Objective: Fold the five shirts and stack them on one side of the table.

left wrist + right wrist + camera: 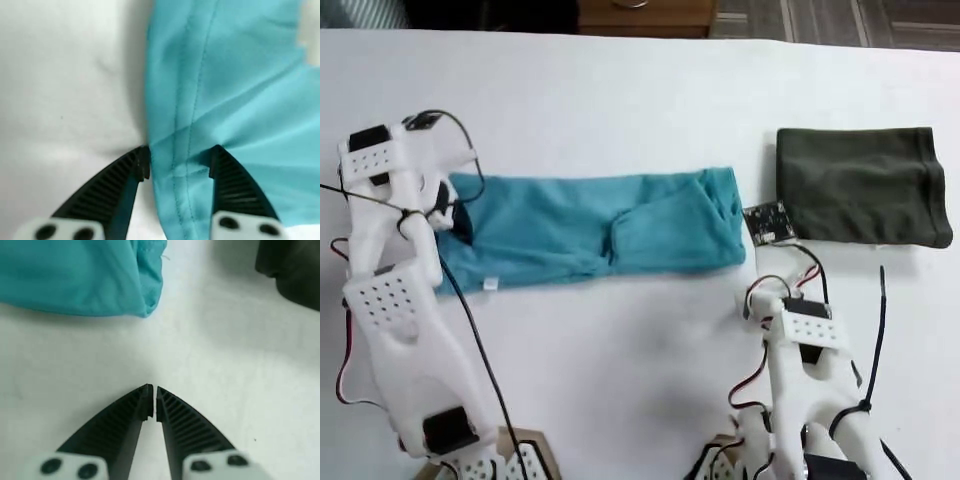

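Observation:
A teal shirt point(590, 230), folded into a long strip, lies across the middle of the white table point(620, 90). My left gripper point(180, 162) is open at the strip's left end point(457, 218). Its two black fingers point(131, 170) straddle a stitched seam of the teal shirt point(225, 75). A dark olive shirt point(860, 185) lies folded at the right. My right gripper point(154, 400) is shut and holds nothing. It hovers over bare table, short of the teal shirt's corner point(145, 300) and of the dark shirt point(292, 275).
The right arm point(808, 345) rises from the front edge, its wrist board point(766, 222) in the gap between the two shirts. The left arm point(400, 300) runs along the left side, with black cables point(480, 350) hanging near it. A wooden cabinet point(645, 15) stands beyond the far edge.

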`<action>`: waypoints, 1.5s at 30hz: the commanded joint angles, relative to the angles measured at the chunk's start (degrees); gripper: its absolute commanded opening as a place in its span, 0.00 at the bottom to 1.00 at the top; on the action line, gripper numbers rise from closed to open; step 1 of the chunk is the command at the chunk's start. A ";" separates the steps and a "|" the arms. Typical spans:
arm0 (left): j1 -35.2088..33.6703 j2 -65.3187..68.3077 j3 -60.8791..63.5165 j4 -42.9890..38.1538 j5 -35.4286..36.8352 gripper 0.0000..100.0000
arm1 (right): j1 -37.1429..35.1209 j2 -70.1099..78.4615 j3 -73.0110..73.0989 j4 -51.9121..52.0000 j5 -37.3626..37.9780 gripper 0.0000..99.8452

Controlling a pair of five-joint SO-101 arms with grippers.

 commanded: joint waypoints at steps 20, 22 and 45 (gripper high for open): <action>-8.79 0.26 -0.66 -4.13 -6.51 0.20 | -0.31 -1.98 -0.18 -0.92 -0.35 0.02; -7.65 0.26 -0.57 -3.08 -6.95 0.20 | -0.31 -1.98 -0.18 -0.92 -0.35 0.02; -12.22 5.01 -23.34 8.62 -10.37 0.03 | -0.22 -1.98 -0.18 -0.92 -0.35 0.02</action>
